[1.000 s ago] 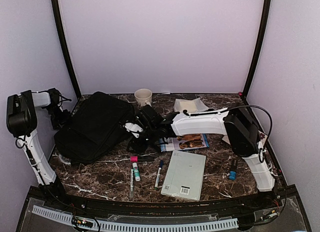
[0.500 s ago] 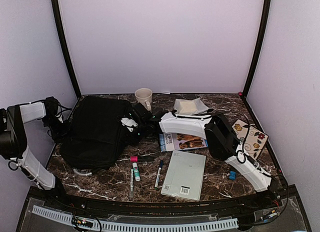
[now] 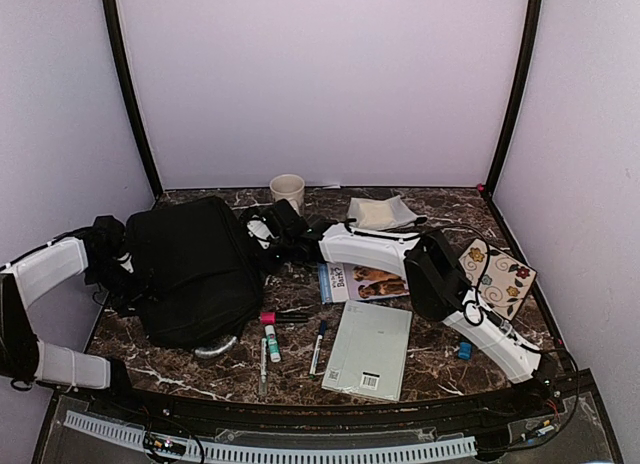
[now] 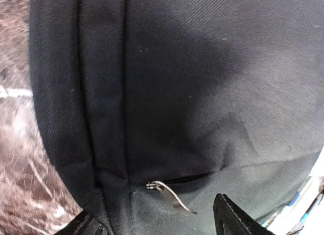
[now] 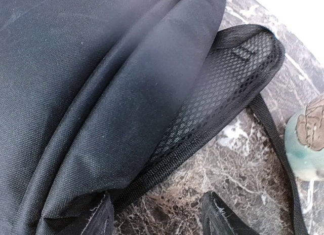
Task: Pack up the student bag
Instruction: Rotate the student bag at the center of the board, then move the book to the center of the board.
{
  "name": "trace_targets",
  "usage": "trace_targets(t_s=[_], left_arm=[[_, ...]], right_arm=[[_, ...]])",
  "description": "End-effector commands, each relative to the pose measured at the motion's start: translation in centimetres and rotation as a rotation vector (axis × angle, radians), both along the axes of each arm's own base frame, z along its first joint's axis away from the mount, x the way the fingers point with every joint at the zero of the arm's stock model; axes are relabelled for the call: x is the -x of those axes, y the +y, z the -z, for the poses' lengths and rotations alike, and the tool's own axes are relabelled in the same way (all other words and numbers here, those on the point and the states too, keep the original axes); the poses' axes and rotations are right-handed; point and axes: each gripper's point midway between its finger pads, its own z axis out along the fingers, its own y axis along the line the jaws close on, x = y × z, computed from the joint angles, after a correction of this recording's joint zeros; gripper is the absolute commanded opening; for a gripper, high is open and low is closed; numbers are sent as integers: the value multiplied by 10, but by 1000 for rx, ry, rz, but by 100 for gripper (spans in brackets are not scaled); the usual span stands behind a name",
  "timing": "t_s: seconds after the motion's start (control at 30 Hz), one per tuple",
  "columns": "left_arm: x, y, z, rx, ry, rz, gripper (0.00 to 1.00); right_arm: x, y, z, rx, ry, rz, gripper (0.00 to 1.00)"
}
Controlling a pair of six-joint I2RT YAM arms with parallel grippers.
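Observation:
The student bag (image 3: 190, 269) is a large black fabric bag lying on the left half of the marble table, with its grey curved handle (image 3: 215, 349) poking out at the near edge. My left gripper (image 3: 115, 256) is at the bag's left side and stands open. In the left wrist view, the left gripper (image 4: 154, 222) straddles the bag's fabric around a metal zipper pull (image 4: 169, 194). My right gripper (image 3: 263, 234) is at the bag's far right corner, also open. In the right wrist view, the right gripper (image 5: 157, 217) hangs over bare marble beside the mesh shoulder strap (image 5: 228, 88).
A cream mug (image 3: 287, 191) and a grey-white pouch (image 3: 380, 212) stand at the back. A magazine (image 3: 365, 282), a grey notebook (image 3: 370, 349), a pink-capped marker (image 3: 270, 317), a glue stick (image 3: 272, 342) and pens (image 3: 318, 346) lie right of the bag. A floral card (image 3: 497, 277) lies at far right.
The bag has turned in about the same spot, and its handle has shifted right along the front. The right gripper followed its far corner toward the back. The left arm swung down beside the bag.

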Motion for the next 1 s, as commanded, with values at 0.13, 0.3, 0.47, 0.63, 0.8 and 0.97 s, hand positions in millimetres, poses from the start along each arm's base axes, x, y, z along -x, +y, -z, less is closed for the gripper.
trace_targets(t_s=[0.13,0.3,0.47,0.63,0.8,0.97], left_arm=[[6,-3,-66,-15,-85,19,73],[8,-9,-86,3,-120,-2,72],[8,-10,-89,5,-156,-14,73],[25,-5,-82,-33,-136,-11,75],[23,-18,-85,28,-244,25,77],[6,-42,-125,113,-412,134,72]], right_arm=[[22,21,-62,-87,-53,-74,60],[37,6,-115,-141,-69,-97,63],[63,-4,-140,-169,-21,-168,65],[92,-30,-150,-142,-2,-245,65],[130,-78,-159,-87,-25,-348,65],[157,-134,-157,-3,-39,-439,65]])
